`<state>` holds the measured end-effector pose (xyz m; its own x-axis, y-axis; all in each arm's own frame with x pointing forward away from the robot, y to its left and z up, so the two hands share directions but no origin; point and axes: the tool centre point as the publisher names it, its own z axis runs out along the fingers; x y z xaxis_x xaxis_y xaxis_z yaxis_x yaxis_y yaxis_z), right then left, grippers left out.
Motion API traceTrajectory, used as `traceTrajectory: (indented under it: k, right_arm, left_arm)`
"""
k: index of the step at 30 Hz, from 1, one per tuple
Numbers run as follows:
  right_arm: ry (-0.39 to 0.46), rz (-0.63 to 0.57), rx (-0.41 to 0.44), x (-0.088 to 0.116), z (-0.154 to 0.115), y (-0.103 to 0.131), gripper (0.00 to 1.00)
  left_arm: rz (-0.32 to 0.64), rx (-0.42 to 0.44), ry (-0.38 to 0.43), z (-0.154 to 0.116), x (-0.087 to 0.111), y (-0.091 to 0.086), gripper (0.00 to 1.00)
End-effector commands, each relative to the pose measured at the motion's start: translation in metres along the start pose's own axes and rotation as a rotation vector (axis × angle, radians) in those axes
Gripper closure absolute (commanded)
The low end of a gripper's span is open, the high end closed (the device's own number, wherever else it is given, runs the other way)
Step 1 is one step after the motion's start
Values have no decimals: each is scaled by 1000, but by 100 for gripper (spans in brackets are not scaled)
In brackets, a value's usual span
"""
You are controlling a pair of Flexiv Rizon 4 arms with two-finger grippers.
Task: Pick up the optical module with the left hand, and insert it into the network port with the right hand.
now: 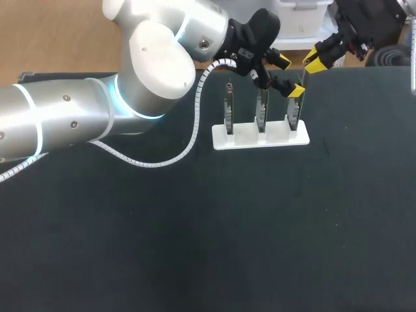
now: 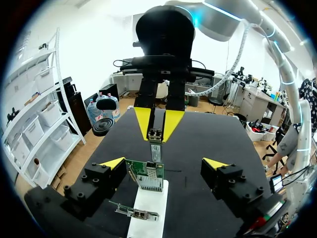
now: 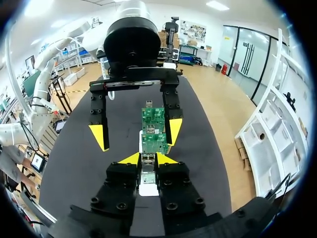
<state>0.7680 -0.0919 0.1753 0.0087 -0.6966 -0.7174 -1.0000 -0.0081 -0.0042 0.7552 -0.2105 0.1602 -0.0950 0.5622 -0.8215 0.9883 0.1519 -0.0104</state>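
Observation:
The optical module (image 3: 147, 167), a small metal block, is held in my right gripper (image 3: 147, 158), whose yellow tips are shut on it. From the left wrist view the module (image 2: 155, 145) hangs below that gripper (image 2: 157, 124), pointing at the top of a green network card (image 2: 148, 174). My left gripper (image 2: 164, 163) stands wide open astride that card, holding nothing. In the head view the left gripper (image 1: 289, 77) is over the rightmost card (image 1: 294, 118), with the right gripper (image 1: 316, 60) just behind it.
A white stand (image 1: 260, 135) holds three upright cards in a row at the back of the black table (image 1: 208, 234). My left arm's white cable (image 1: 188, 140) loops down to the left of the stand.

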Motion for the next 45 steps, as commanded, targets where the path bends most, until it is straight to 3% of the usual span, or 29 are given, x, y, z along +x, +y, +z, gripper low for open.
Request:
traceTrajectory:
  k: [1,45]
  right_arm:
    - [-3,2,-7,1,1,-3,100]
    - [-11,18,-18,3,12,-9,100]
  left_arm:
    - [1,2,1,0,0,1,0]
    - [1,2,1,0,0,1,0]
